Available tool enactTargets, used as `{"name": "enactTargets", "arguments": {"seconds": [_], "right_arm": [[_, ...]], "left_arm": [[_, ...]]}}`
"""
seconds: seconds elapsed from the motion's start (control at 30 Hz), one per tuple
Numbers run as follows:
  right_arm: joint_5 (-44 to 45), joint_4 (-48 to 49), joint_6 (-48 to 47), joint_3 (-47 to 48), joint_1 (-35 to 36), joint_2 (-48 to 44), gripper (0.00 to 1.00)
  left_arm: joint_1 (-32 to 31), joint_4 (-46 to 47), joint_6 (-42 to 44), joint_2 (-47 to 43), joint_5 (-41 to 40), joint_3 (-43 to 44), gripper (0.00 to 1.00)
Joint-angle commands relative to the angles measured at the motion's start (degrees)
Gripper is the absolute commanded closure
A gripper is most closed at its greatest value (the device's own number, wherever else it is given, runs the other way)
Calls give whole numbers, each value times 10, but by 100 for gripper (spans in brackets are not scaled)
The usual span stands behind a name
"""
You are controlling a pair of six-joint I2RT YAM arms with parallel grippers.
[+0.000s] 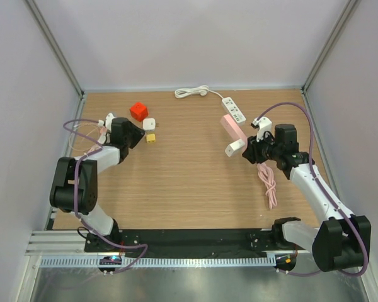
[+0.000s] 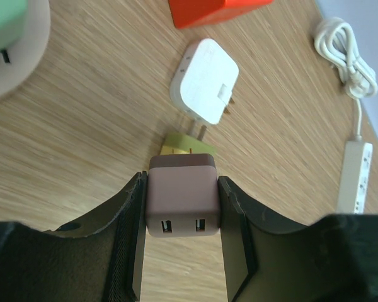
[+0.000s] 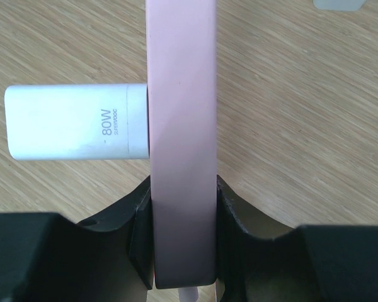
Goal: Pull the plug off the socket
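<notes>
On the right side of the surface (image 1: 189, 189), the right jaws are clamped on the pink socket strip (image 3: 179, 94), pressing its two long sides. The white charger (image 3: 69, 123), marked 80W, is the plug. It projects leftward from the side of the strip near the strip's near end. Its body sits flush against the strip with no gap visible, so treat the plug as fully seated.

On the left side, well apart from the strip, the left jaws are closed on a mauve USB block (image 2: 183, 207). The far end of this block is held clear of a yellow adapter (image 2: 179, 143). A white adapter (image 2: 205, 78) lies just beyond, its pins pointing off to the right.

Status: the socket strip is secured, which appears to complete the holding step. The extraction itself is not yet done, and no jaws are on the charger. You probably need to free the left jaws of the mauve block, bring them across to the charger, grip it, and pull it straight away from the strip.
</notes>
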Motion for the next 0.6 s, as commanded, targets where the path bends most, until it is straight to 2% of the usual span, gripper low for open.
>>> {"name": "enactTargets", "arguments": {"seconds": [0.0, 0.17, 0.43, 0.57], "right_arm": [[-20, 37, -9, 36, -5, -6, 99], [-22, 37, -9, 36, -7, -7, 99], [-28, 35, -9, 37, -16, -8, 99], [-33, 35, -8, 37, -20, -8, 99]], "left_arm": [[1, -17, 51, 17, -69, 50, 100], [1, -82, 110, 66, -127, 121, 99], [1, -118, 189, 119, -180, 177, 97], [1, -127, 208, 140, -186, 192, 89]]}}
